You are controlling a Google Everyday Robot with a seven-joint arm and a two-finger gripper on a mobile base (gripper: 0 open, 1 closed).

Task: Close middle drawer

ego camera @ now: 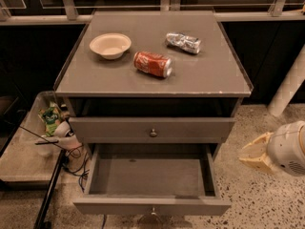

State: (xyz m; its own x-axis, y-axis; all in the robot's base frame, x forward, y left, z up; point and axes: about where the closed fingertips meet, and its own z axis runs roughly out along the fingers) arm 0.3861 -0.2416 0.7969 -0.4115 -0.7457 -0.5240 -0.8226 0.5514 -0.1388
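Observation:
The middle drawer (151,178) is a wide, shallow grey drawer, pulled far out of the cabinet toward me. Its inside is empty, and its front (151,207) carries a small round metal knob (152,210) at the bottom edge of the view. The top drawer (152,128) sits above it, pushed in, with its own knob. The lowest drawer is hidden under the open one. My gripper (255,154), cream with a white wrist, hangs at the right edge, beside the open drawer's right side and apart from it.
On the cabinet top (209,75) lie a white bowl (110,45), a red soda can (152,64) on its side and a crushed silver can (183,42). A low shelf with clutter and cables (52,128) stands to the left. A white post (288,87) rises at the right on a speckled floor.

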